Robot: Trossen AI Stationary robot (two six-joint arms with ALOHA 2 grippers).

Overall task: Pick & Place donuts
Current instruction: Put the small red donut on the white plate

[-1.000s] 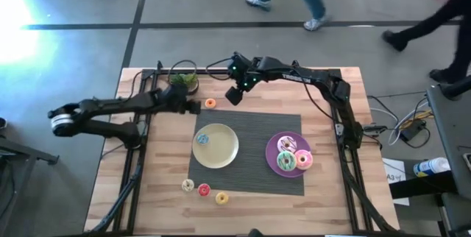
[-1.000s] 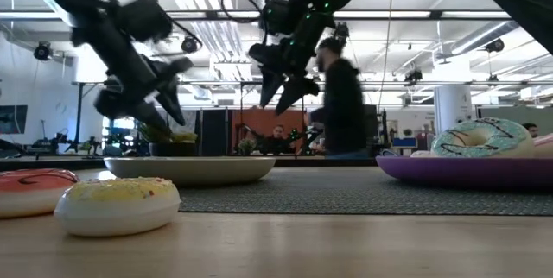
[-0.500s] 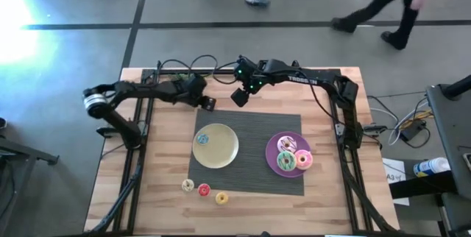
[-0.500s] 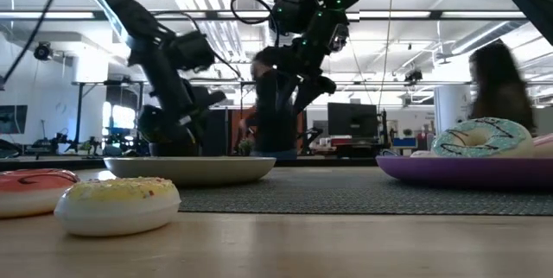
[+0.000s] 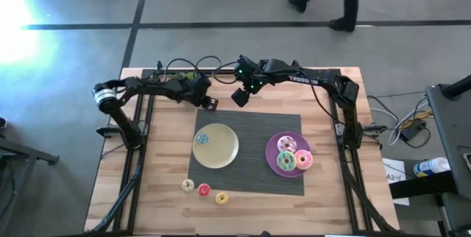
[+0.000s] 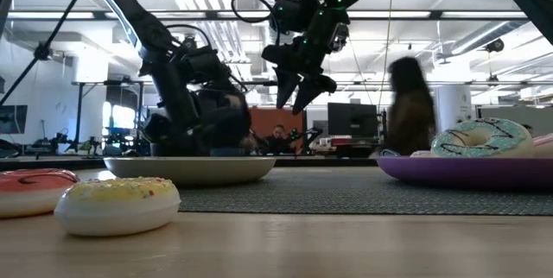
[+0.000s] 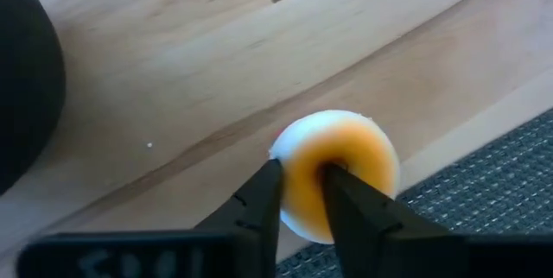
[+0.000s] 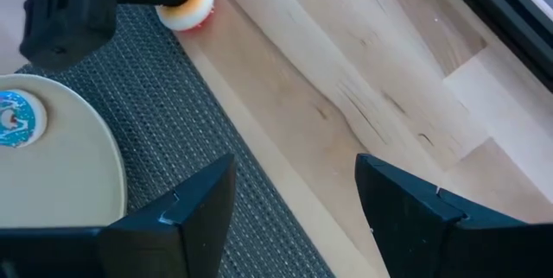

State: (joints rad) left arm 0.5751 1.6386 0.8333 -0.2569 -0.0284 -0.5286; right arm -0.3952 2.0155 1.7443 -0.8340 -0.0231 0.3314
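Wood table (image 5: 162, 171), grey mat (image 5: 254, 138) in the middle, two plates on it. Purple plate (image 5: 272, 156) carries the three big donuts: pink (image 5: 303, 159), green (image 5: 285, 162), sprinkled (image 5: 286, 145). Looks done, as far as I can judge. Yellow plate (image 5: 224, 149) has only the blue mini (image 5: 202, 139) so far.

Minis not yet placed: cream (image 5: 188, 185), red (image 5: 204, 190) and yellow (image 5: 221, 198) sit on bare wood off the mat's near-left corner.

The orange mini (image 7: 337, 174) is the one in hand now. My left claw (image 7: 301, 193) is down at the table's far side, just off the mat's far-left corner; one finger pokes through the donut's hole, the other presses its outer side, so I'm pinching the ring wall. Donut seems to rest on the wood right at the mat edge, not lifted yet, I think.

My right claw (image 8: 294, 196) hovers above the far edge of the mat near the orange one, fingers spread wide, holding nothing.

Rough tally: four of eight plated, one gripped, three to go.
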